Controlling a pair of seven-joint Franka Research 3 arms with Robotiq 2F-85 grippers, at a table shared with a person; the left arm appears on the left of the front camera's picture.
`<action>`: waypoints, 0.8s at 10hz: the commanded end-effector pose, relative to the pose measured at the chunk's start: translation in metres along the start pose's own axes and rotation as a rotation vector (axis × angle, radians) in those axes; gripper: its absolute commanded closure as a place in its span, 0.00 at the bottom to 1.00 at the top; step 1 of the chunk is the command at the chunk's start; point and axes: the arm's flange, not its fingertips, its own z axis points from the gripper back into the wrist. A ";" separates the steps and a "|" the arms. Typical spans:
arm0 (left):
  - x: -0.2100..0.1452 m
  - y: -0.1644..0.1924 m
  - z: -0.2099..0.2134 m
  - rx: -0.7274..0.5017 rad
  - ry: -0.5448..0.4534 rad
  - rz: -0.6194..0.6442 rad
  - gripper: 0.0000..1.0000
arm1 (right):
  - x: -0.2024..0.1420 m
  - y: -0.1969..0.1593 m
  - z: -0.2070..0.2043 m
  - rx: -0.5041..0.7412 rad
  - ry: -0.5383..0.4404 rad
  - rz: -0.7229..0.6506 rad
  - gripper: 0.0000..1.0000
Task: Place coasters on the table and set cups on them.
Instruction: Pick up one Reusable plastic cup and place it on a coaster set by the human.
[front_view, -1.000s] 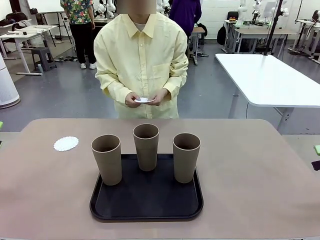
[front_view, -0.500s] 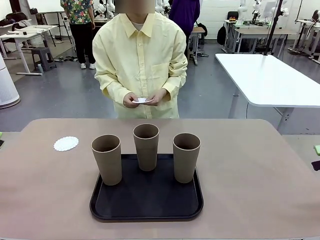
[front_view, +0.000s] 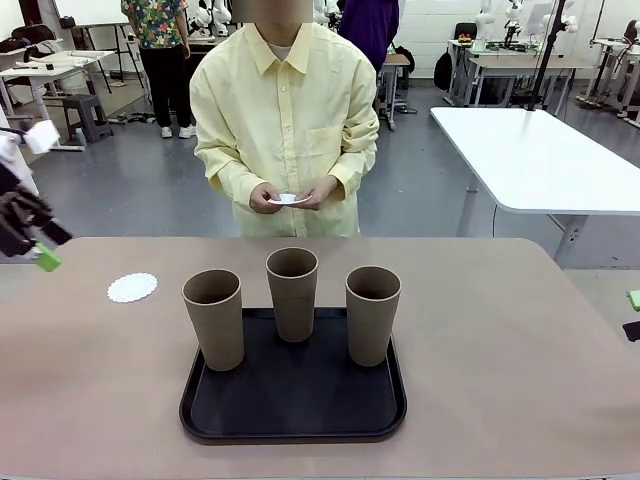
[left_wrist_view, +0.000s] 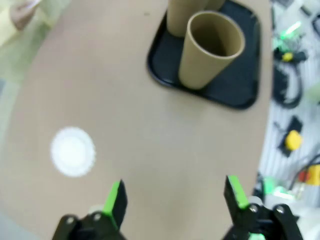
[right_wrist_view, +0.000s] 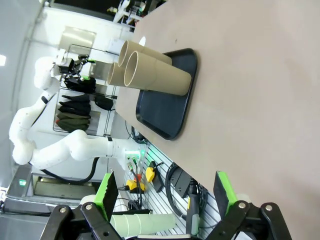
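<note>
A black tray (left_wrist_view: 235, 85) lies ahead of the left pincer (left_wrist_view: 175, 192), toward its right finger's side. Beyond that finger are black cables (left_wrist_view: 285, 85) and a yellow part (left_wrist_view: 291, 140), both blurred. Seen from the right pincer (right_wrist_view: 165, 187), the tray lies ahead and well apart. Low between this pincer's fingers lies a pale green stack (right_wrist_view: 142, 222), cup-shaped. Across from both pincers stands a person in a yellow shirt (front_view: 285, 110). A white table (front_view: 540, 150) stands farther off on the right pincer's side, on grey floor (front_view: 120, 190).
</note>
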 end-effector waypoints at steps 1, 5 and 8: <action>0.011 0.001 -0.031 0.050 -0.031 -0.105 0.00 | 0.000 -0.001 0.001 0.006 0.002 0.002 0.00; 0.045 -0.007 -0.058 -0.016 -0.012 -0.177 0.00 | 0.000 -0.001 0.001 0.006 0.002 0.002 0.00; 0.043 -0.010 -0.057 0.008 0.022 -0.162 0.00 | 0.000 -0.001 0.001 0.006 0.002 0.002 0.00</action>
